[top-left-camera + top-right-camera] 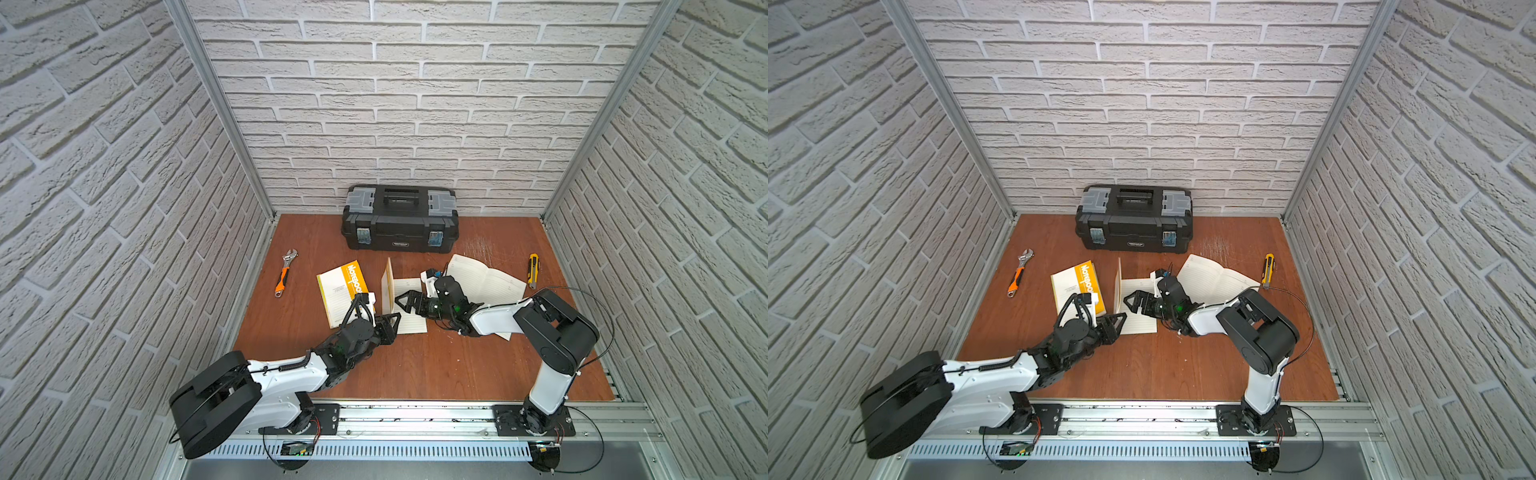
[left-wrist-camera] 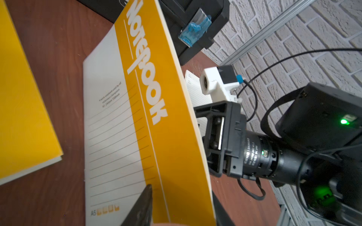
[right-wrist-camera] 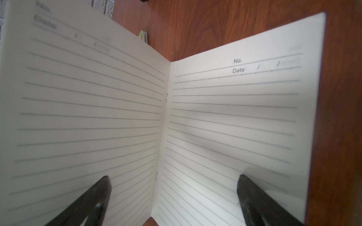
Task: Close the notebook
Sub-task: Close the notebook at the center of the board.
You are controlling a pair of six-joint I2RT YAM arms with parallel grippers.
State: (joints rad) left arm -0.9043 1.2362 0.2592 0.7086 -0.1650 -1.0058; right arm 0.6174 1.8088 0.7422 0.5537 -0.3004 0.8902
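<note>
Midpoint of the close, going by the layout: dealing with the notebook (image 1: 409,309) lying just in front of the toolbox (image 1: 399,226), back half flat on the table (image 1: 415,374), front cover (image 1: 387,286) standing roughly upright on the spine. Bracketing that cover from both sides right now. Left gripper (image 1: 395,324) sitting at the cover's end farthest from the toolbox, jaws parted and straddling the edge rather than clamping it, one finger (image 2: 141,205) showing against the printed face in the left wrist view. Right gripper (image 1: 401,304) hovering over the lined page, claws spread wide, holding nothing. Guessing at the next move: tipping the cover toward the toolbox's right end so as to drop it onto the lined page, so needing to back the right gripper out of the fold first, then nudging the printed face with the left. Betting on a floppy cover, so favouring a broad sideways push over a poke at one corner. Not seeing much slack either way: closed yellow notebook (image 1: 340,291) lying in front of the toolbox's left end, second open notebook (image 1: 484,282) in front of its right end, partly hidden by the right arm. Reckoning on retreating straight away from the toolbox, over bare wood, as the cleanest exit. Wrench (image 1: 284,272) and utility knife (image 1: 532,271) lying out past the toolbox's two ends, well apart from the action.
</note>
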